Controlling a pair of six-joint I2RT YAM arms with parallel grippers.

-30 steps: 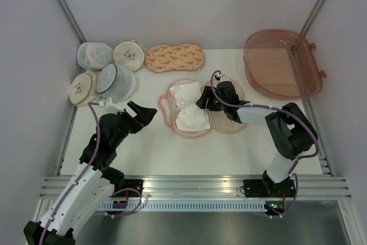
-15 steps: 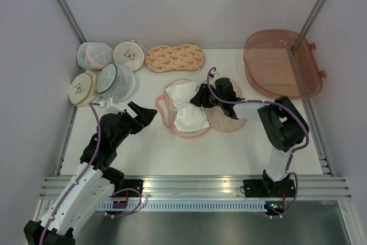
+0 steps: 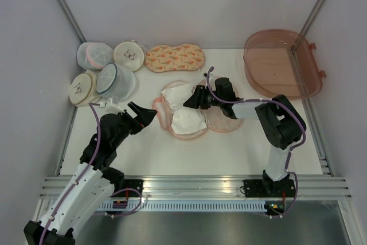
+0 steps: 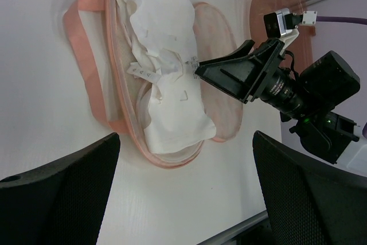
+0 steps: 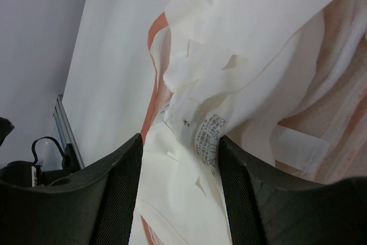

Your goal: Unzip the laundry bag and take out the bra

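Note:
The laundry bag (image 3: 226,120) lies open in the middle of the table, pale lining up, its pink zipper edging (image 4: 77,32) looped out on its left. The white bra (image 3: 186,120) is bunched inside it, one cup toward the front. My right gripper (image 3: 190,100) lies low across the bag with its jaws at the bra's middle. In the right wrist view the bra (image 5: 269,21) and its care label fill the gap of that gripper (image 5: 179,142) and touch both fingers. My left gripper (image 3: 144,111) hovers wide open left of the bag, holding nothing; its fingers frame the bra (image 4: 172,113) from a distance.
A second, closed carrot-print case (image 3: 175,57) lies at the back. Several round mesh pouches (image 3: 114,81) are stacked at the back left. A translucent pink tub (image 3: 281,64) stands at the back right. Walls close the table in on three sides.
My right gripper has slid left over the bag onto the bra's middle and narrowed its jaws round the fabric. The bag and bra shifted slightly left. The left arm has not moved.

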